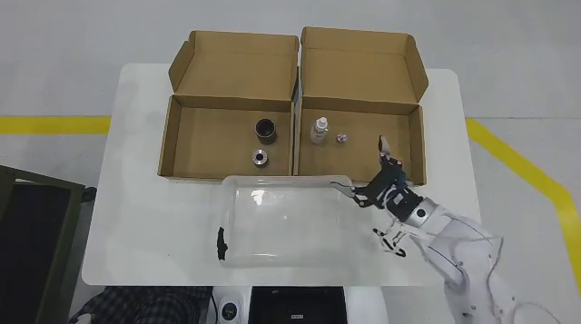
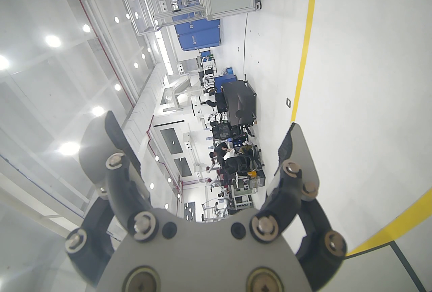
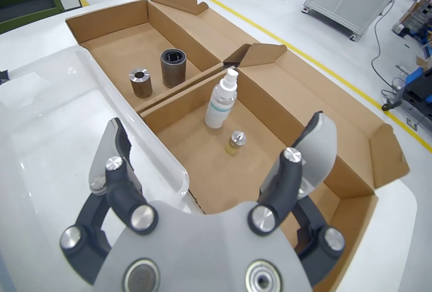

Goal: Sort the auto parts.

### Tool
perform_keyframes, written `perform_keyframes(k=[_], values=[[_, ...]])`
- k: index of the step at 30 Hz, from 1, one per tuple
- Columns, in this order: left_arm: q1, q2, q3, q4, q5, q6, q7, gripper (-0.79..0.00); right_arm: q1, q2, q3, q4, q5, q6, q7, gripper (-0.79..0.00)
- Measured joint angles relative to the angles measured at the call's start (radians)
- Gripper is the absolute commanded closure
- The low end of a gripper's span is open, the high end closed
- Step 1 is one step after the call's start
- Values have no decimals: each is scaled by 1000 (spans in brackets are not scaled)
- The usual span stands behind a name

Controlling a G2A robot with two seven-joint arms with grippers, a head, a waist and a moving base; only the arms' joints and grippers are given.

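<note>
A brown cardboard box [image 1: 168, 138] and its twin [image 1: 418, 142] stand against the far side of the clear plastic tray [image 1: 272, 180], which looks empty, so sorting seems nearly done. The right gripper [image 3: 216, 121] hangs over the tray's far right corner, jaws apart and empty. The left gripper [image 2: 201, 122], likewise spread, faces the hall. Beyond the tray stand a white spray bottle [image 3: 221, 101], a dark metal sleeve [image 3: 173, 67], a grey steel cylinder [image 3: 140, 82] and a small silver-capped fitting [image 3: 236, 143]. A small black thing [image 1: 219, 242] on the tray's near left rim is hard to identify, and it probably needs checking next.

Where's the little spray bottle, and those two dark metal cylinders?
spray bottle [image 3: 216, 109]: right wrist view, on its labelled body.
taller dark cylinder [image 3: 173, 70]: right wrist view, on its side wall.
shorter dark cylinder [image 3: 140, 86]: right wrist view, on its side wall.
</note>
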Motion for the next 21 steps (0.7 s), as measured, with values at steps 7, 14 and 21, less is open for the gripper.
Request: perform_keyframes(k=[7, 14, 21], values=[[0, 0, 0, 0, 0, 0, 0, -785, -89, 10, 92, -16, 2, 21, -50, -785], [0, 0, 0, 0, 0, 0, 0, -785, -105, 12, 107, -16, 3, 20, -59, -785], [0, 0, 0, 0, 0, 0, 0, -784, -105, 12, 107, -16, 3, 20, -59, -785]])
